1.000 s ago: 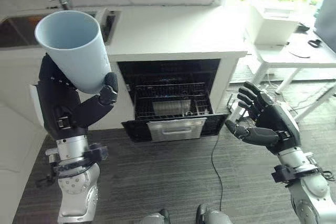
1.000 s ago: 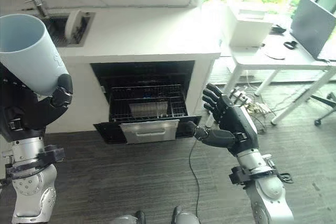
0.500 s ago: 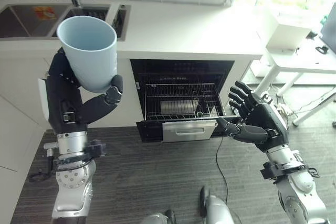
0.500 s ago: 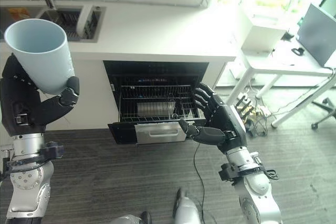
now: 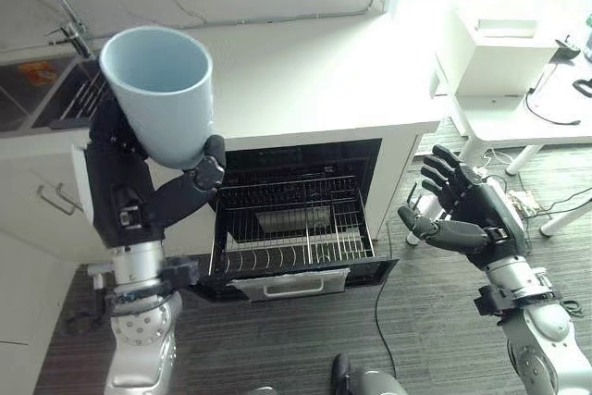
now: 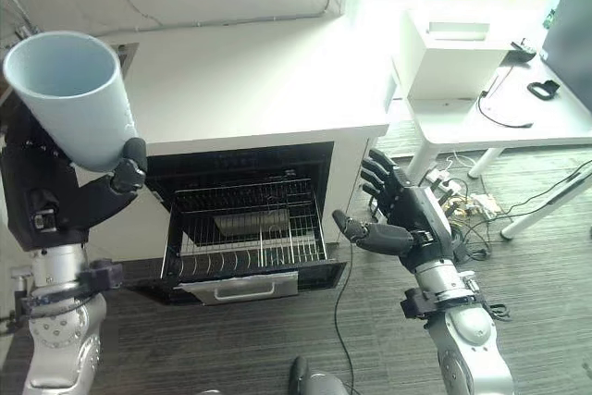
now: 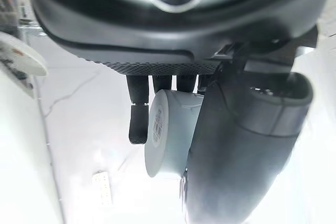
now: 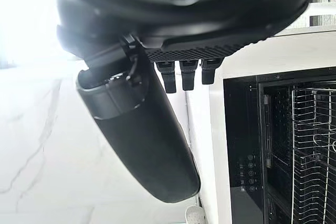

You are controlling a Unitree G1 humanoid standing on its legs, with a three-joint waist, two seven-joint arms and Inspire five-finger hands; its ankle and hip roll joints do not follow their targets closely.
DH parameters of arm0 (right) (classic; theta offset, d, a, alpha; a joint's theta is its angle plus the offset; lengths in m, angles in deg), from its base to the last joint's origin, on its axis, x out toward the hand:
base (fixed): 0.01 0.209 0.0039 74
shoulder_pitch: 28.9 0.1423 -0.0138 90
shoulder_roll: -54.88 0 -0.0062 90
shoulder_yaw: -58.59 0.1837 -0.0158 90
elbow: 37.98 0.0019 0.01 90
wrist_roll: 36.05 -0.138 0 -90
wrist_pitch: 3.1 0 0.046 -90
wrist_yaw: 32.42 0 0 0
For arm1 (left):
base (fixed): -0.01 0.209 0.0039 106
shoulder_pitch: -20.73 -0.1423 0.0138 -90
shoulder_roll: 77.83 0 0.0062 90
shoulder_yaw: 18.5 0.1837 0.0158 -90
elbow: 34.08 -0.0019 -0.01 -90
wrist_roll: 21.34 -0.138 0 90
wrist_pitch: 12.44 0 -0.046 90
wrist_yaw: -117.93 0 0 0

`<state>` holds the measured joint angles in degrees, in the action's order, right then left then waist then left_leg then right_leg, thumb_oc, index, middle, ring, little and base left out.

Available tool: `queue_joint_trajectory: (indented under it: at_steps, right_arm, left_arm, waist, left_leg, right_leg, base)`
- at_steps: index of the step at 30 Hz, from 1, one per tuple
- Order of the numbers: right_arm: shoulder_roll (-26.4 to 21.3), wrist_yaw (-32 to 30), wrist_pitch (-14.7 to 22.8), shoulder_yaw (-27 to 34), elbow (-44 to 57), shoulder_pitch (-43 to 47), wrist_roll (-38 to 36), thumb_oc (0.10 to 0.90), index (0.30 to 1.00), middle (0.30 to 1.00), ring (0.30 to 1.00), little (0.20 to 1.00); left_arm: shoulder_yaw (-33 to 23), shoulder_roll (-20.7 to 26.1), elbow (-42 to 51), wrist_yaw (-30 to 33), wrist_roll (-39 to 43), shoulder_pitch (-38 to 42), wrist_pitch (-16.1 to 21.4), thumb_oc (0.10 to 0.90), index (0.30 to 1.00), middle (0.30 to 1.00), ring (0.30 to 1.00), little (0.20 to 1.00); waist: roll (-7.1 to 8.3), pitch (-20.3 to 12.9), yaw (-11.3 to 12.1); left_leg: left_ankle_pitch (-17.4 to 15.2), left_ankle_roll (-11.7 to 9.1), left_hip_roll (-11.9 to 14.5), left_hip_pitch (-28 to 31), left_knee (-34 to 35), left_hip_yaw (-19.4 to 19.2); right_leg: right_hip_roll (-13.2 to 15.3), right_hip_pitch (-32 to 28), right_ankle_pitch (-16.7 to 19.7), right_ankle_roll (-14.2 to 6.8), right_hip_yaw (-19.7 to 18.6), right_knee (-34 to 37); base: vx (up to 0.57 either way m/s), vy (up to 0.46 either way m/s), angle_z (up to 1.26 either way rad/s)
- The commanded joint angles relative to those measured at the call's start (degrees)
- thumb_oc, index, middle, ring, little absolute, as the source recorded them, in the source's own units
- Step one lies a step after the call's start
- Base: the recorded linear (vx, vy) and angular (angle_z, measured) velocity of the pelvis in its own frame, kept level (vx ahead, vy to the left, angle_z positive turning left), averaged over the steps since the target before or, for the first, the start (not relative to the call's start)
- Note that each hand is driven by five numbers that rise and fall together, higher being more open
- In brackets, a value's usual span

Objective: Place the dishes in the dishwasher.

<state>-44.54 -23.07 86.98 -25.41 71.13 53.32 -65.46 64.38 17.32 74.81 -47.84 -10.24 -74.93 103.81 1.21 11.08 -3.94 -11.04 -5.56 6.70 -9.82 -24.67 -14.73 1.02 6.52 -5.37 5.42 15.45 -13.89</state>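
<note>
Pale blue cup [image 5: 159,90] held up at the left, dishwasher [image 5: 291,219] open in the middle.

The smooth, tapered cup is upright and looks empty; the left hand [image 5: 139,196] has its fingers and thumb curled around the lower part. The wire rack [image 5: 289,228] is pulled out, no dishes lying in it. The right hand [image 5: 467,217] is at the right with fingers spread, holding nothing.

Pale blue cup [image 5: 159,90] held upright and slightly tilted, mouth up, empty, above the open dishwasher [image 5: 294,228], wire rack [image 5: 287,236] pulled out over its lowered door
</note>
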Motion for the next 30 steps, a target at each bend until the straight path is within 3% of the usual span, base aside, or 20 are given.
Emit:
queue_joint_trajectory:
  at_steps: [1, 4, 8, 11, 20, 22, 24, 26, 28, 30]
  right_arm:
    - [-2.0, 1.8, 5.1, 1.0, 4.2, 5.7, 0.1, 0.8, 0.9, 0.9, 0.9, 0.9]
    - [-2.4, 0.7, 4.7, 1.0, 4.6, 5.5, 0.1, 0.8, 0.9, 0.9, 0.9, 0.9]
    - [-2.7, 0.1, 4.7, 0.9, 4.0, 5.8, -0.9, 0.8, 0.9, 0.9, 0.9, 0.9]
    - [-2.0, 1.5, 4.2, 1.3, 5.0, 3.4, -0.9, 0.8, 0.9, 0.9, 0.9, 0.9]
    - [1.1, -3.5, 3.5, -0.9, 4.4, 5.6, -4.1, 0.8, 0.9, 0.9, 0.9, 0.9]
    - [1.5, -3.8, 3.2, -1.3, 4.5, 6.0, -5.8, 0.8, 0.9, 0.9, 0.9, 0.9]
    - [2.2, -3.3, 3.4, -2.5, 4.1, 6.6, -9.1, 0.8, 0.9, 0.9, 0.9, 0.9]
    - [2.0, -2.6, 4.4, -3.4, 3.8, 6.9, -11.0, 0.8, 0.9, 0.9, 0.9, 0.9]
    - [1.5, -1.7, 5.8, -4.2, 3.3, 7.8, -13.0, 0.8, 0.9, 0.9, 0.9, 0.9]
    - [2.1, -1.4, 7.0, -5.8, 2.7, 9.9, -12.7, 0.8, 0.9, 0.9, 0.9, 0.9]
  left_arm:
    - [-1.4, 3.7, 3.1, 1.1, 2.4, 5.3, 6.9, 0.4, 0.3, 0.3, 0.3, 0.3]
    - [-1.4, 3.3, 2.9, 1.4, 3.1, 5.4, 6.8, 0.4, 0.3, 0.3, 0.3, 0.3]
    - [-1.4, 3.1, 1.9, 2.7, 3.8, 5.9, 6.9, 0.4, 0.3, 0.3, 0.3, 0.3]
    - [-2.2, 3.3, 1.8, 4.6, 4.5, 5.5, 5.4, 0.4, 0.3, 0.3, 0.3, 0.3]
    - [-0.9, 4.6, 0.5, 9.8, -3.8, 8.5, 0.3, 0.4, 0.3, 0.3, 0.3, 0.3]
    - [-0.3, 4.8, 0.5, 9.7, -4.6, 8.8, 0.1, 0.4, 0.3, 0.3, 0.3, 0.3]
    - [1.3, 5.4, 0.1, 11.0, -9.0, 9.2, -2.6, 0.4, 0.3, 0.3, 0.3, 0.3]
    - [3.1, 6.2, -1.2, 12.3, -12.1, 9.7, -2.8, 0.4, 0.3, 0.3, 0.3, 0.3]
    - [4.7, 6.8, -3.2, 12.9, -14.5, 11.3, -2.9, 0.4, 0.3, 0.3, 0.3, 0.3]
    - [6.7, 7.1, -4.7, 14.4, -16.8, 13.0, -3.5, 0.4, 0.3, 0.3, 0.3, 0.3]
  waist:
    - [-0.76, -4.1, 0.2]
    - [-1.2, -4.0, 0.9]
    - [-1.17, -4.1, 1.5]
    - [-0.78, -4.7, 1.1]
    - [2.0, -3.6, 2.5]
    - [2.2, -3.3, 2.8]
    - [2.31, -3.0, 3.4]
    - [2.66, -2.3, 3.5]
    - [3.48, -1.4, 3.5]
    - [4.11, -0.7, 3.6]
  left_leg:
    - [0.1, 1.1, -0.7, 4.8, 7.5, 2.8]
    - [2.0, 0.0, 0.1, 2.0, 7.5, 4.1]
    - [2.1, 0.2, 0.6, 1.4, 7.5, 3.8]
    - [0.9, 1.1, -0.6, 2.4, 7.5, 4.4]
    - [-2.3, 4.9, -4.6, 3.4, 7.5, 5.8]
    - [-2.5, 5.2, -4.7, 3.3, 7.5, 6.0]
    - [-2.3, 6.1, -4.6, 3.0, 7.5, 6.4]
    - [-1.8, 6.7, -4.5, 2.4, 7.5, 7.4]
    - [-1.4, 6.4, -4.4, 2.2, 7.5, 8.4]
    - [-1.8, 6.1, -4.2, 2.5, 7.5, 8.2]
  right_leg:
    - [2.9, 0.8, -4.3, -10.2, -4.7, -3.3]
    - [2.7, -0.3, -5.4, -10.0, -4.8, -3.3]
    - [3.6, -0.8, -6.0, -10.0, -3.5, -3.3]
    - [4.7, -0.9, -5.6, -10.7, -3.2, -3.3]
    - [7.9, -0.3, -2.6, -13.8, -3.1, -3.3]
    - [8.0, -0.4, -2.3, -14.0, -2.6, -3.3]
    - [7.0, -2.5, -1.8, -13.9, -1.7, -3.3]
    - [5.9, -3.3, 1.7, -14.5, -2.1, -3.3]
    - [5.7, -1.5, 0.1, -14.2, -3.9, -3.3]
    - [6.8, 0.6, 1.8, -14.7, -4.3, -3.3]
  base:
    - [0.15, 0.092, 0.26]
    - [0.13, 0.117, -0.18]
    - [0.11, 0.186, -0.32]
    - [0.15, 0.225, -0.13]
    - [0.11, 0.175, 0.15]
    - [0.05, 0.106, 0.02]
    - [0.06, 0.074, -0.04]
    - [0.01, -0.039, -0.05]
    - [0.0, -0.181, -0.01]
    - [0.02, -0.247, 0.14]
